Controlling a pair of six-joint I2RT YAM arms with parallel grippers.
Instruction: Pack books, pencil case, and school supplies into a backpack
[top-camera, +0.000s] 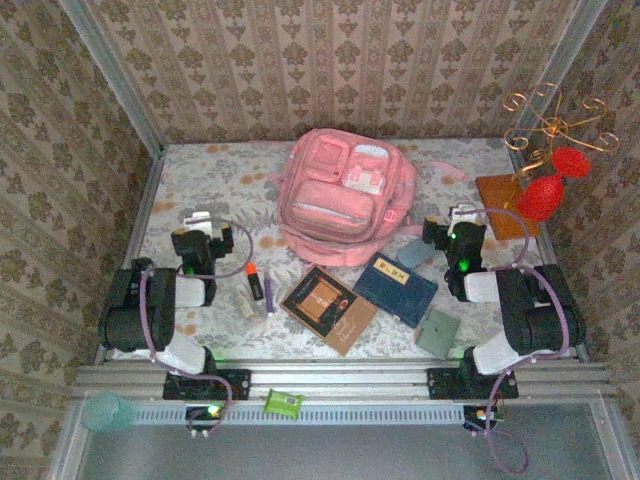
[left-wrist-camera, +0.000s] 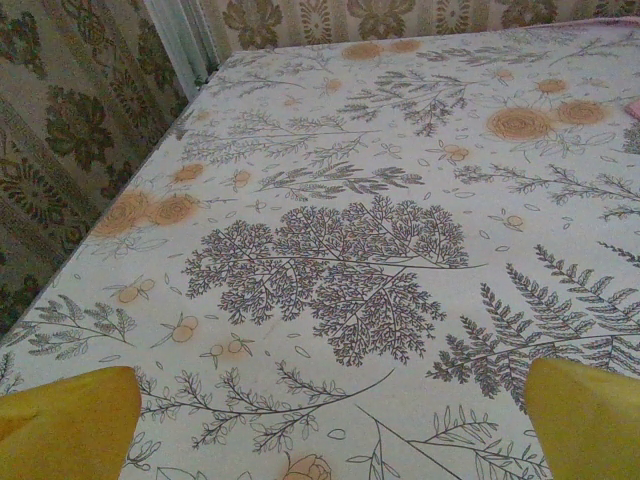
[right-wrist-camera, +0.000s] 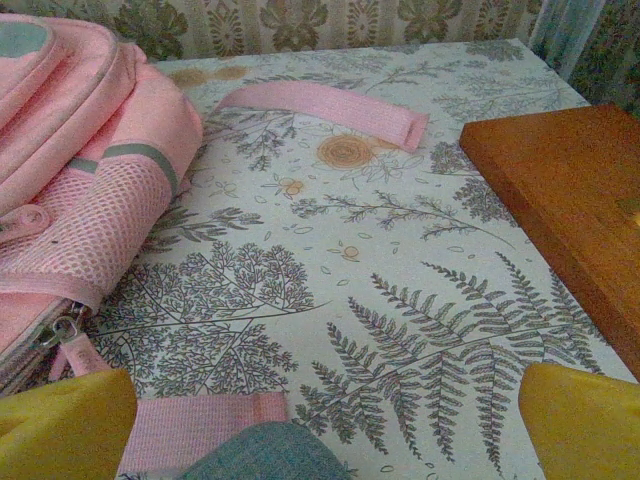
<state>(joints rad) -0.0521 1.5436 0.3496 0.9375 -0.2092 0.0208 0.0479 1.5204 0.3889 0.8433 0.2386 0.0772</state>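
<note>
Backpack lies mid-table toward the back wall, its mesh side just left of my right gripper, jaws wide, a wooden board close on the right. My left gripper, jaws wide too, faces open tablecloth out to the left edge.

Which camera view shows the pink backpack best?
The top external view: the whole backpack is visible, front pockets up. The right wrist view shows just its mesh side pocket, a zipper pull and straps. The left wrist view gives perhaps a pink sliver at its right edge.
</note>
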